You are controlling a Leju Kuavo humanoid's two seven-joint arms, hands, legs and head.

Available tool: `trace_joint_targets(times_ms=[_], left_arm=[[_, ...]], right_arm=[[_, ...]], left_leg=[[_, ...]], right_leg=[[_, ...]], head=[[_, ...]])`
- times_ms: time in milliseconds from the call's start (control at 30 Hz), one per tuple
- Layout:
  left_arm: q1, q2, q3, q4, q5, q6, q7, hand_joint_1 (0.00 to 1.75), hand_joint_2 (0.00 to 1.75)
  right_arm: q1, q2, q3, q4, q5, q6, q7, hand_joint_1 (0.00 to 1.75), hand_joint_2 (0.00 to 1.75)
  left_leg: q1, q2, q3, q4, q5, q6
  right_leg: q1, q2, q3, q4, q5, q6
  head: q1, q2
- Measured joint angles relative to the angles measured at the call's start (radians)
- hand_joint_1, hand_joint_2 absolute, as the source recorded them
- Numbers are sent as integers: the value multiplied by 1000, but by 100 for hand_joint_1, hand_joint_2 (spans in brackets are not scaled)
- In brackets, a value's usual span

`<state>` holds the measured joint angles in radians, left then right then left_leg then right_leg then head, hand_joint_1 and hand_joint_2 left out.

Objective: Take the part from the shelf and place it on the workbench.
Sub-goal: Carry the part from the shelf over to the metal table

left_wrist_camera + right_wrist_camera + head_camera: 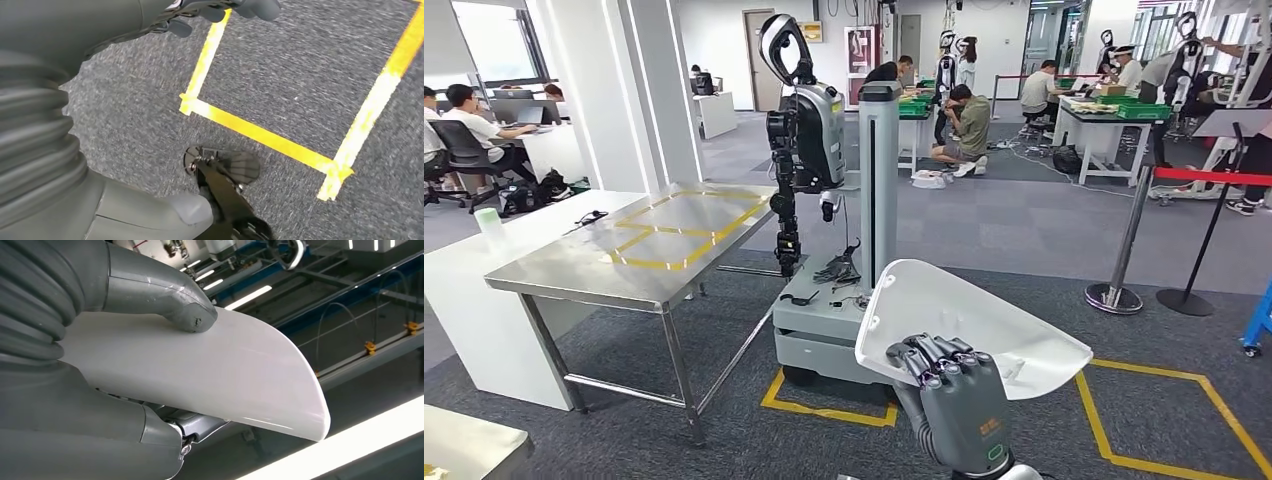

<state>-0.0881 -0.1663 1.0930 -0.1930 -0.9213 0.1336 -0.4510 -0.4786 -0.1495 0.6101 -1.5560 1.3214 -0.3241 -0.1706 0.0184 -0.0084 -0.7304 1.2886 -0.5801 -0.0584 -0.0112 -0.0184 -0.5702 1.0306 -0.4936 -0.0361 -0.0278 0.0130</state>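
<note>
My right hand (954,400) holds up a large white curved part (969,315) in front of me, low and right of centre in the head view. In the right wrist view the thumb (185,310) presses on the part's smooth white shell (215,365) and the fingers are hidden beneath it. The workbench (554,270), a steel table marked with yellow tape outlines, stands ahead to the left, well apart from the part. My left hand (165,15) hangs over the carpet with nothing in it, its fingers (220,10) apart from the thumb.
Another robot (809,130) on a grey wheeled stand (824,330) with a tall column stands straight ahead, beside the workbench. A white counter (474,290) is at the left. Stanchions with a red belt (1124,230) stand at the right. Yellow tape squares (1164,400) mark the carpet. People work in the background.
</note>
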Motion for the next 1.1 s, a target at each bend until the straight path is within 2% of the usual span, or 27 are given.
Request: trace_joint_targets(times_ms=[33,67,100,133,167,233,300,333,400,433,500,533,567,633,667,733,767,800,833,867,933,1000,1033,1067,1100], left_arm=[[1,0,0,0,0,0,0,0,175],[3,0,0,0,0,0,1,0,175],[4,0,0,0,0,0,1,0,175],[4,1,1,0,0,0,2,0,175],[3,2,1,0,0,0,2,0,175],[1,3,1,0,0,0,3,0,175],[1,3,1,0,0,0,4,0,175],[2,3,1,0,0,0,4,0,175],[1,3,1,-1,0,0,4,0,175],[0,3,1,-1,0,0,3,0,175],[-2,3,1,-1,0,0,2,0,175],[-1,3,1,-1,0,0,2,0,175],[1,3,2,-1,3,0,2,0,175],[3,4,4,-1,10,1,2,0,175],[2,5,5,-1,14,2,1,0,175],[1,7,9,-2,21,5,0,0,175],[2,8,11,-2,25,7,1,0,175],[4,10,14,-2,29,9,2,0,175],[5,11,17,-2,33,11,4,0,175],[5,13,21,-2,37,13,7,0,175],[2,15,27,-2,42,16,13,0,175],[0,16,29,-2,43,17,19,0,175],[2,17,31,-2,44,17,20,0,175],[3,18,33,-2,44,17,22,0,175],[5,19,35,-2,44,18,22,0,175]], right_arm=[[0,0,2,0,0,0,0,175,175],[0,0,3,0,0,0,0,175,175],[0,0,4,0,0,1,0,175,175],[-1,0,4,0,0,3,0,175,175],[-1,1,4,0,0,5,1,175,175],[-4,2,5,0,0,10,1,175,175],[-5,4,5,-1,0,13,1,175,175],[-6,5,5,-1,0,13,1,175,175],[-11,5,6,-2,1,13,1,175,175],[-12,5,6,-2,1,13,1,175,175],[-11,5,7,-2,2,14,1,175,175],[-10,5,7,-2,2,14,1,175,175],[-9,5,7,-2,2,15,1,175,175],[-9,5,7,-2,2,15,1,175,175],[-9,4,7,-2,2,15,1,175,175],[-9,1,8,-2,2,16,1,175,175],[-10,0,8,-2,2,16,1,175,175],[-10,-1,8,-2,2,16,1,175,175],[-10,-1,8,-3,2,16,1,175,175],[-11,-2,8,-3,2,15,1,175,175],[-11,-3,8,-4,2,14,1,175,175],[-9,-4,8,-4,2,14,0,175,175],[-8,-5,8,-4,2,15,0,175,175],[-8,-6,8,-4,2,15,0,175,175],[-8,-7,8,-4,2,15,1,175,175]], left_leg=[[0,2,-16,20,7,1],[-1,4,-11,-2,35,5],[-3,10,13,-59,75,10],[-9,27,44,-130,112,20],[-16,44,74,-193,137,29],[-26,63,103,-255,148,45],[-22,44,111,-264,144,55],[-19,33,118,-269,143,59],[-12,14,136,-274,140,67],[-11,5,139,-275,138,69],[-9,-17,142,-273,132,70],[-7,-28,144,-272,128,68],[-4,-40,147,-270,124,64],[4,-61,156,-265,112,52],[7,-72,158,-262,107,44],[11,-90,157,-260,101,27],[10,-96,157,-258,103,19],[10,-99,158,-257,103,11],[9,-88,157,-249,103,6],[7,-67,150,-231,98,2],[4,-18,101,-146,63,-1],[2,0,25,-26,19,0],[1,1,-1,7,14,3],[0,2,-11,8,29,7],[-3,5,-2,-28,62,13]], right_leg=[[3,-9,5,0,-5,-2],[5,-18,12,1,-11,-2],[7,-27,20,1,-17,-2],[9,-36,29,1,-24,0],[12,-44,36,1,-32,3],[17,-60,48,0,-41,14],[19,-69,57,4,-42,24],[17,-62,58,16,-45,28],[12,-26,27,79,-73,39],[8,-5,-6,134,-97,45],[1,10,-88,247,-135,55],[-3,11,-115,270,-133,59],[-6,12,-125,257,-108,62],[-14,26,-97,139,-15,68],[-15,41,-78,78,10,69],[-14,65,-56,19,19,60],[-12,65,-53,18,10,49],[-11,59,-47,18,16,38],[-12,52,-40,15,22,29],[-12,43,-31,14,20,20],[-8,25,-16,12,12,6],[-1,6,-7,12,0,-4],[2,-2,-2,12,-5,-6],[5,-9,5,12,-12,-8],[9,-17,14,12,-18,-8]], head=[[0,0],[0,0],[0,0],[0,0],[0,0],[0,0],[1,0],[0,0],[1,0],[1,0],[2,0],[2,0],[2,0],[2,0],[2,0],[2,0],[2,0],[2,0],[2,0],[0,0],[-2,0],[-3,0],[-3,0],[-3,0],[-3,0]])
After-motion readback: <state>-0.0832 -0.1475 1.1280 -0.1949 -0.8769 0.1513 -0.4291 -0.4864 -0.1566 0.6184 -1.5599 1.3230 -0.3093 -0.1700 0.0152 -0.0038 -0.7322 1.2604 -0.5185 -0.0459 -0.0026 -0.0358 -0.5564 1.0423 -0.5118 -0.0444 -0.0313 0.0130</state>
